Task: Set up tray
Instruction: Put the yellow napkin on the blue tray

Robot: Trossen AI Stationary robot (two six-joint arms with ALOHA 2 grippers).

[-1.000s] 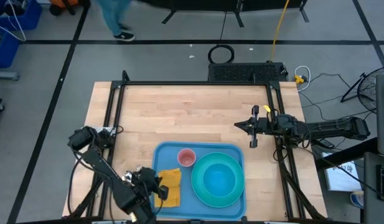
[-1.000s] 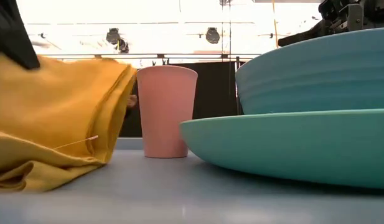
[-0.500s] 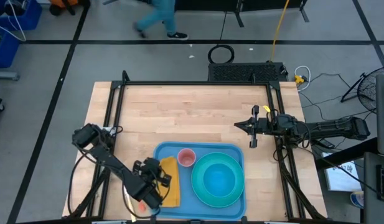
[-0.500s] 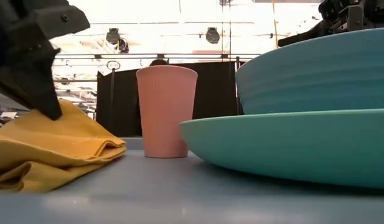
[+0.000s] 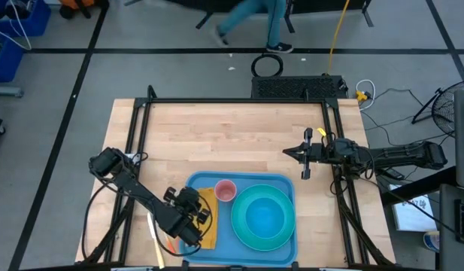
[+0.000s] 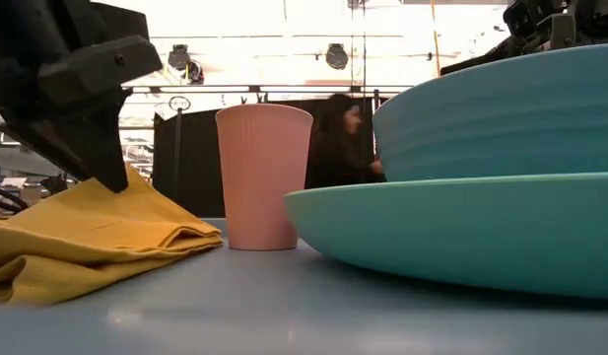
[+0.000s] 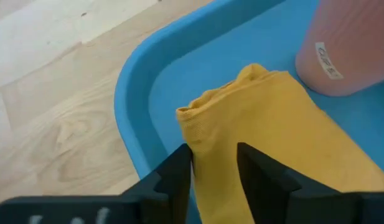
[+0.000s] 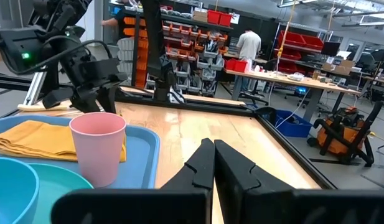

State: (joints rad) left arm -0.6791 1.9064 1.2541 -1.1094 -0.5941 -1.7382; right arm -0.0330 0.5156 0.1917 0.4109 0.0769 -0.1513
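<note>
The blue tray (image 5: pixel 280 181) lies at the table's near edge. On it stand a pink cup (image 5: pixel 225 191) and a teal plate (image 5: pixel 239 226) with a blue bowl (image 5: pixel 263 218) on it. A folded yellow cloth (image 5: pixel 209 232) lies on the tray's left part, beside the cup. My left gripper (image 7: pixel 215 165) is open and slants down over the cloth's left edge, with a ridge of cloth between its fingers. My right gripper (image 5: pixel 307 154) hovers shut and level, beyond the tray's far right corner. My left gripper comes slanting down from the table's near left. Its fingers (image 7: pixel 179 171) stand on either side of a raised ridge along the cloth's left edge (image 7: pixel 210 146). I cannot tell whether they touch it. The cloth lies slack on the tray floor.
Black frame rails (image 5: pixel 141 135) run along the table's left, far and right sides. A pale long thing (image 5: pixel 155 242) and a small orange thing (image 5: pixel 171 245) lie on the wood left of the tray. A person (image 5: pixel 254 22) walks past beyond the far edge. Bare wood lies beyond the tray.
My left gripper has gone toward the table's far edge and down, rolling at the wrist. The cloth was bunched up high; now it has sunk and lies flatter, spread toward the pink cup.
</note>
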